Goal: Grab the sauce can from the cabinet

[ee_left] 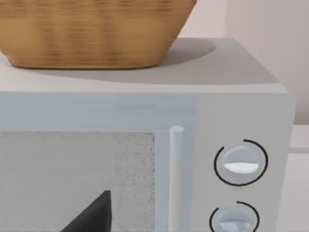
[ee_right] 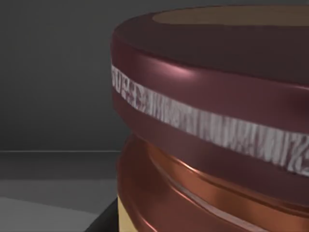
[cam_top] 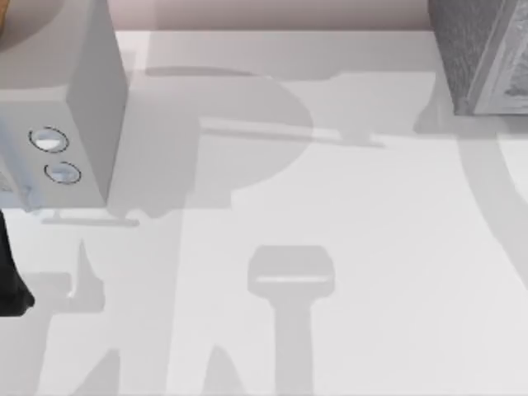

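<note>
Cabinet (cam_top: 487, 58) sits at the table's (cam_top: 371, 247) far right. Sauce can (ee_right: 212, 125) looms directly ahead of the right arm's fingers, whose opening cannot be told; an off-centre squeeze could tip it.

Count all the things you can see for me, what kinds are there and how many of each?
Microwave: 1
Round knobs on the microwave: 2
Woven basket on top of the microwave: 1
Sauce can, seen very close in the right wrist view: 1
Grey cabinet at the table's far right: 1
Total: 6
</note>
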Available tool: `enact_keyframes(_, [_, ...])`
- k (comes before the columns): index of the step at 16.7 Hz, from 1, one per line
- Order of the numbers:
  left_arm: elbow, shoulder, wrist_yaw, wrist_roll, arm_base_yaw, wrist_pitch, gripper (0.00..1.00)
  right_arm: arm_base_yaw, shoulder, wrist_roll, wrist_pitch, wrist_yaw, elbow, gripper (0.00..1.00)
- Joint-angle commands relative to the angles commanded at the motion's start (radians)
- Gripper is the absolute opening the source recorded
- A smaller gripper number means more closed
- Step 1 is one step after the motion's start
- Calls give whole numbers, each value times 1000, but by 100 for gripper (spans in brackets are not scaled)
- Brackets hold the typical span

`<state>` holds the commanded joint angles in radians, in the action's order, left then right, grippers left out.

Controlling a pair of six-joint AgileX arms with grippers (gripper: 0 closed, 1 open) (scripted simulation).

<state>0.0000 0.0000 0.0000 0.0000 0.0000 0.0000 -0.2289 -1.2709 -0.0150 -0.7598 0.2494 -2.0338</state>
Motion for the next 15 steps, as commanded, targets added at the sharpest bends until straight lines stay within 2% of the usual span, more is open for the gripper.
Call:
enact_keyframes(8, [0,0,0,0,0,0,100,5,33,-2,8,-2,29,0])
enact_keyframes(11, [0,0,0,0,0,0,100,22,118,-1,61,-16,156,0])
enact_keyframes(15, [0,0,0,0,0,0,100,56,304,1,174,-52,472,0])
